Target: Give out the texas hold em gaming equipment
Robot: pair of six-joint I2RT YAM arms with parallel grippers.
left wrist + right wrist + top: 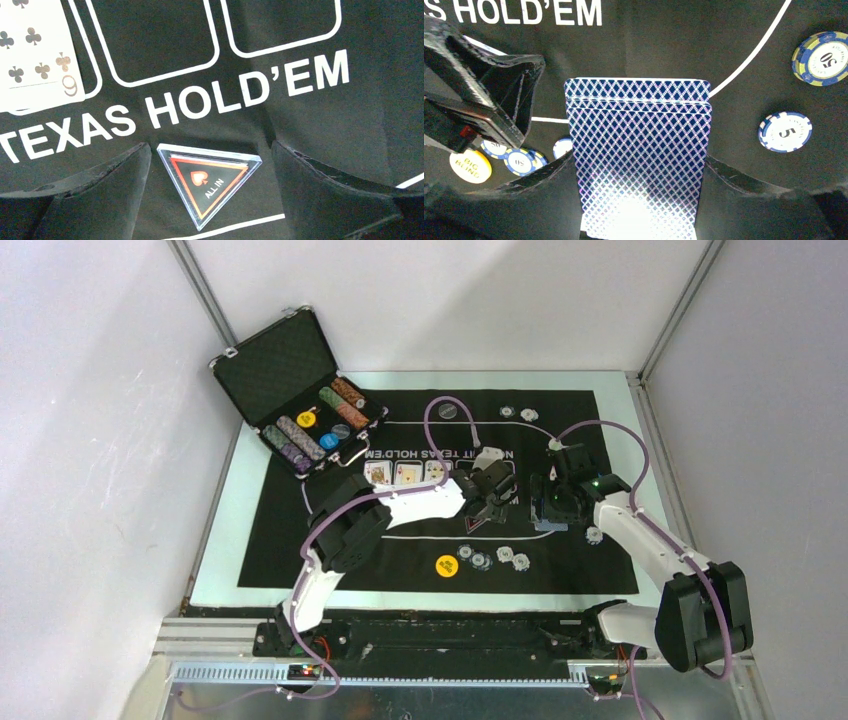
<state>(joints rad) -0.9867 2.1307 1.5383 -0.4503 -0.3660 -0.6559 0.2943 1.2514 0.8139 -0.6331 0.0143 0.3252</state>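
The left gripper hangs over the black mat with its two fingers spread wide. Between them, at lower centre of the left wrist view, one red-black triangle marker lettered "ALL IN" lies flat, touching neither finger. The right gripper pinches one deck of blue-backed cards by its two sides, centre frame. From above, three face-up cards lie in a row at mid-mat, just left of the left gripper. Seven poker chips show on the mat: a pair of chips at upper centre, a cluster of four chips at lower centre, and a single chip below the right gripper. One yellow disc sits just left of the cluster, and one dark disc lies at upper centre. The open case, upper left, holds rows of chips, a second yellow disc and one blue disc.
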